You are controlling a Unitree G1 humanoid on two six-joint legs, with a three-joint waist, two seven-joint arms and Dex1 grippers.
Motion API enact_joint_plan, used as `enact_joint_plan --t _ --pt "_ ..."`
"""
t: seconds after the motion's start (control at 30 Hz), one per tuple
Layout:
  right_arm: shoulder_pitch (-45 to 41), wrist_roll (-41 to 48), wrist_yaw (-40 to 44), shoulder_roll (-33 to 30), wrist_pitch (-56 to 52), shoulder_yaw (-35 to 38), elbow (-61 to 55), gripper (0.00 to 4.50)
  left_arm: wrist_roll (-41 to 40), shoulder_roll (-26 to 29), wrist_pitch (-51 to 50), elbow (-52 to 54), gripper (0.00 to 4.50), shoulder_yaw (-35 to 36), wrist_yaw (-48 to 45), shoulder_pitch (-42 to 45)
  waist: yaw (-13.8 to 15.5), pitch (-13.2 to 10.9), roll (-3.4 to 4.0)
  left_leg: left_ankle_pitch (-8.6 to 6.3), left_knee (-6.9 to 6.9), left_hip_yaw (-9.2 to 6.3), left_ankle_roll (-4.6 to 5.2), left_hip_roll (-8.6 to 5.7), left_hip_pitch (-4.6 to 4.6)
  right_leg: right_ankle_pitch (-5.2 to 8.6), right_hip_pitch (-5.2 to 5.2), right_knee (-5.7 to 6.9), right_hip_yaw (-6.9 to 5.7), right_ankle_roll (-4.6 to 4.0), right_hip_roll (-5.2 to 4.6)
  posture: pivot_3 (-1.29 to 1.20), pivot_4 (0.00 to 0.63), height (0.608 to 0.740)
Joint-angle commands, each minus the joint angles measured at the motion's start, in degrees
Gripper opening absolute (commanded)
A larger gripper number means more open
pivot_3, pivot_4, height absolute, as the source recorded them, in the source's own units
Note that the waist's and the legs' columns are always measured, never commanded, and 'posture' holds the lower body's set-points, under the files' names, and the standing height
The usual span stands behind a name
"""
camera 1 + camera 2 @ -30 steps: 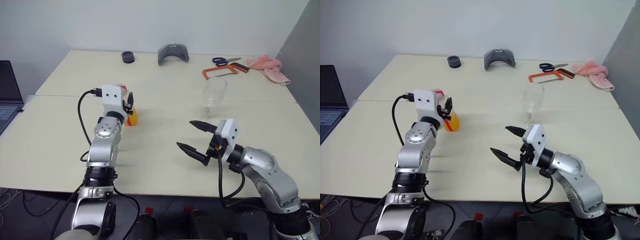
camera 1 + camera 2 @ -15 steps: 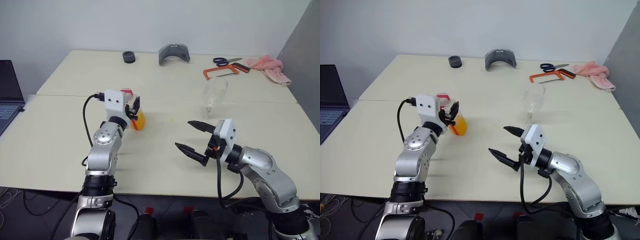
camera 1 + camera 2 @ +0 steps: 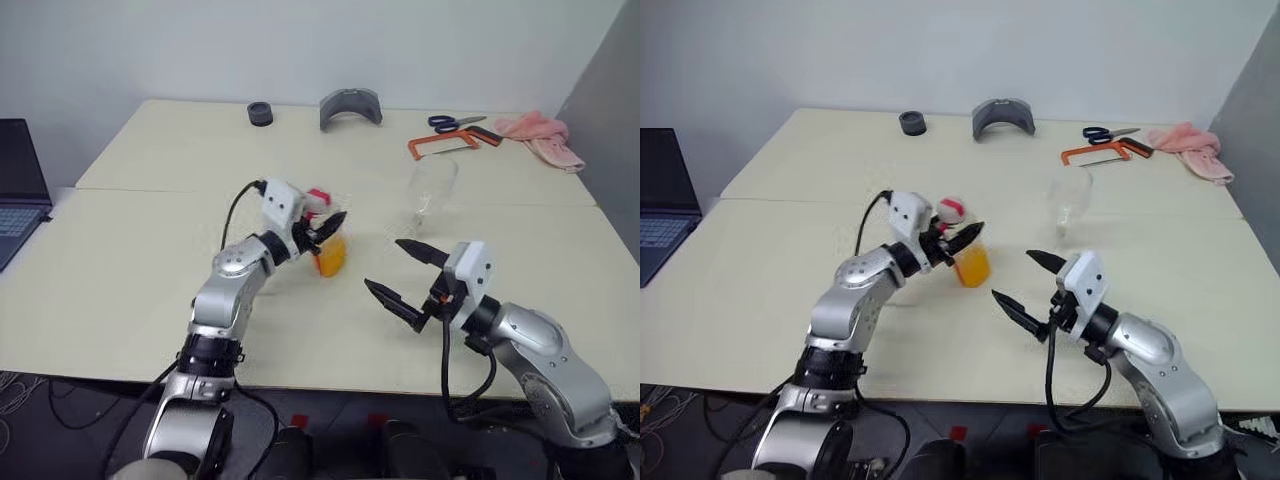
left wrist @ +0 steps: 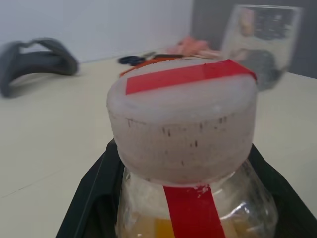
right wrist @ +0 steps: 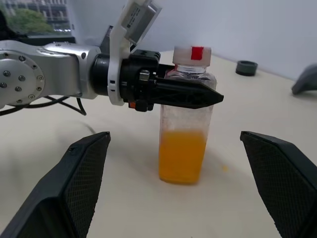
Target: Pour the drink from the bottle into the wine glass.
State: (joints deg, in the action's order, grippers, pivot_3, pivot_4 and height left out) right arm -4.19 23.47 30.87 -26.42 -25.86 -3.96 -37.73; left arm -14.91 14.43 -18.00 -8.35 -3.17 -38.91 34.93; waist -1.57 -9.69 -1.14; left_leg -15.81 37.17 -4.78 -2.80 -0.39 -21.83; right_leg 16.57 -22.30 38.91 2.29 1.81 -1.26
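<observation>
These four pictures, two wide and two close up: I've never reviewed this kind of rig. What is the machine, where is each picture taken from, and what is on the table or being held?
It is a humanoid robot with two metal arms, each ending in a gripper of two black fingers. The two wide pictures come from a stereo camera on its head, looking down over the arms. The two close pictures come from cameras on the wrists, looking along each gripper's fingers.

The left gripper is shut on a small clear plastic bottle with a red-and-white cap, part full of orange drink. The right gripper is open and holds nothing.

On the pale table stand a clear stemmed wine glass, and farther back a black ring, a grey curved piece, blue scissors, an orange hacksaw and a pink cloth.
</observation>
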Motion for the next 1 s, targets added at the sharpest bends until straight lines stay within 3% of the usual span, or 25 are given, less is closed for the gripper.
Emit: enact_joint_plan --t 0.03,0.37,0.67,1.0 --pt "1.5 4.7 -3.1 -1.6 -5.3 5.0 -10.0 4.5 -3.4 -0.5 2.5 -1.7 2.17 -3.8 -12.0 3.4 0.0 0.0 0.0 0.0 0.01 0.0 0.0 0.0 -0.01 0.0 0.0 0.0 0.01 0.0 -0.01 0.0 0.15 0.74" --pt "-7.6 21.2 -13.3 -3.9 -20.3 11.5 -16.6 4.5 -2.7 -1.4 8.7 -11.4 2.16 -10.4 -32.2 9.9 -0.3 0.0 0.0 -0.02 0.0 0.06 0.06 0.0 0.04 0.01 0.01 0.02 0.02 0.0 0.17 0.0 0.15 0.74" --pt "-12.8 15.8 -18.3 -2.8 -22.7 3.7 -11.7 4.5 -0.4 -3.1 14.2 -14.1 2.16 -10.8 -34.0 11.0 -0.2 0.0 0.0 -0.03 0.0 0.04 0.08 -0.03 -0.04 0.01 -0.01 -0.03 0.02 0.0 0.11 0.0 0.15 0.74" --pt "-12.8 12.7 -17.8 -1.1 -21.4 2.5 -8.3 4.5 0.8 -3.5 17.0 -13.7 2.16 -9.9 -32.2 10.1 -0.3 0.0 0.0 -0.03 0.01 0.01 0.08 -0.02 -0.04 0.01 -0.02 -0.01 0.02 0.0 0.11 0.0 0.15 0.74"
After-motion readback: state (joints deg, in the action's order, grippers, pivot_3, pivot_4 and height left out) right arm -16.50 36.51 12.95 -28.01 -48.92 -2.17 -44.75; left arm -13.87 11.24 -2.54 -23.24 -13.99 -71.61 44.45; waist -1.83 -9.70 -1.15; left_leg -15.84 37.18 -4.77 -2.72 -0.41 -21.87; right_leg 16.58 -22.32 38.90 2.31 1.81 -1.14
